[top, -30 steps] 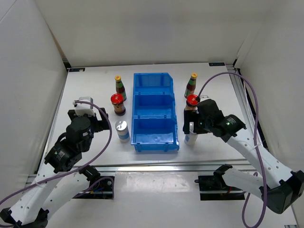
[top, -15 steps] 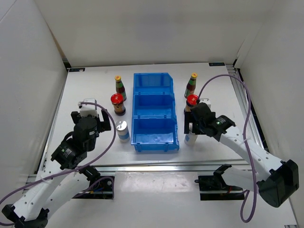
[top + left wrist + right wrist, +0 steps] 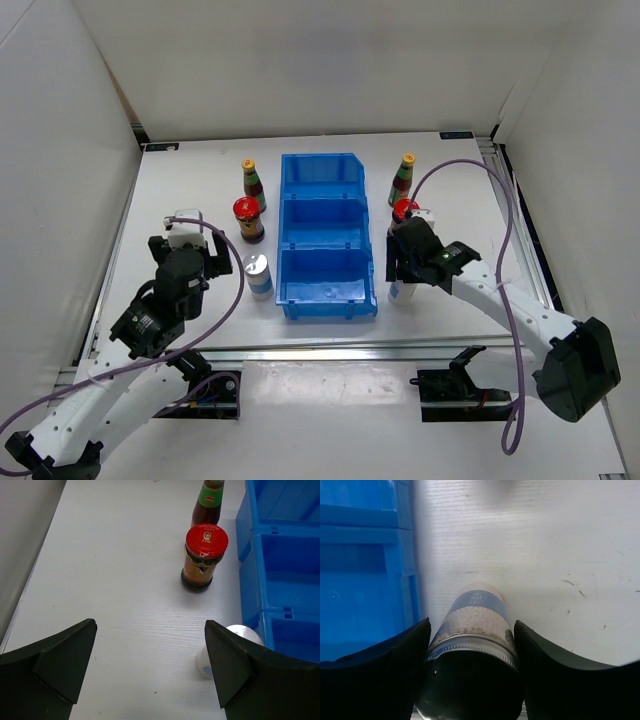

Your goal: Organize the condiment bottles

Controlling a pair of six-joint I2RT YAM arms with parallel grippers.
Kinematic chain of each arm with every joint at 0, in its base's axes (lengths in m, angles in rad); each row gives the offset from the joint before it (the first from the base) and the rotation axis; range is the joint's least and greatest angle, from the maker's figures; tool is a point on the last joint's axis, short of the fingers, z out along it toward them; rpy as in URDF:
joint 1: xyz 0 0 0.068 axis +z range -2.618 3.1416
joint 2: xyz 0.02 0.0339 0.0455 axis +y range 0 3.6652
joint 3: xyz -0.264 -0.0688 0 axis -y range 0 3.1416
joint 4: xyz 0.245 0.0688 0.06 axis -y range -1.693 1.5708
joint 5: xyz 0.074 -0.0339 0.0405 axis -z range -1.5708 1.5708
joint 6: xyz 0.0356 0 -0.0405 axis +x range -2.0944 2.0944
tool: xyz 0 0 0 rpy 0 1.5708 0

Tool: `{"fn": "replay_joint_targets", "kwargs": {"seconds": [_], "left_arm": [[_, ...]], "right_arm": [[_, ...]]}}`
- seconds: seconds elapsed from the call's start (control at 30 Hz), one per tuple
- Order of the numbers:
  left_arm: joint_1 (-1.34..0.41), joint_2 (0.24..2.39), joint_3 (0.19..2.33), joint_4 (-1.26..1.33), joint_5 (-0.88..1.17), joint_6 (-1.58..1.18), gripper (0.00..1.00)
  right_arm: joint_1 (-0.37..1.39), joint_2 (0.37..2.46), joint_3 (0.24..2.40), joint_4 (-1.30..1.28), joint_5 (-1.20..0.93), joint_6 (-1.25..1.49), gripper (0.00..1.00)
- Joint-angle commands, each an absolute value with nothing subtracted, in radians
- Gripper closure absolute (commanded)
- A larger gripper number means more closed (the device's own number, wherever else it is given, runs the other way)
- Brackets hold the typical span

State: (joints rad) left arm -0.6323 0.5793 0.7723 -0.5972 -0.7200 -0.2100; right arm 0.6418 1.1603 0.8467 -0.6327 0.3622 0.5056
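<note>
White tabletop [image 3: 180,180] is being occupied by all six condiment bottles [image 3: 249,222], none inside the blue bin [image 3: 330,305]. Lower right, a white-blue bottle [image 3: 475,612] is being straddled by the right hand [image 3: 471,627], grip unclear; the left hand [image 3: 150,625] is being held spread.

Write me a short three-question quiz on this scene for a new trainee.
1. True or false: a bottle already sits inside the blue bin.
2. The right gripper has its jaws either side of which bottle? A yellow-capped, B red-lidded, C silver-topped.
3. Fill in: in the top view, ___ bottles stand left of the bin.
Key: 1 false; all three compartments are empty. 2 C, the right silver-topped bottle. 3 three: left yellow-capped bottle, left red-lidded bottle, left silver-topped bottle.
</note>
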Motion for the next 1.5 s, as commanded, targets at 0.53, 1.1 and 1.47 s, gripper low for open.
{"fn": "replay_joint_targets", "kwargs": {"seconds": [0.53, 1.1, 1.47], "left_arm": [[-0.637, 0.617, 0.759, -0.569, -0.736, -0.196, 0.00], [-0.637, 0.627, 0.759, -0.569, -0.736, -0.187, 0.00], [-0.637, 0.655, 0.759, -0.569, -0.736, -0.187, 0.00]], "right_arm": [[0.678, 1.049, 1.132, -0.808, 0.459, 0.488, 0.77], [0.933, 1.458, 1.362, -0.684, 0.436, 0.466, 0.78], [0.911, 1.601, 1.486, -0.773, 0.405, 0.456, 0.77]]}}
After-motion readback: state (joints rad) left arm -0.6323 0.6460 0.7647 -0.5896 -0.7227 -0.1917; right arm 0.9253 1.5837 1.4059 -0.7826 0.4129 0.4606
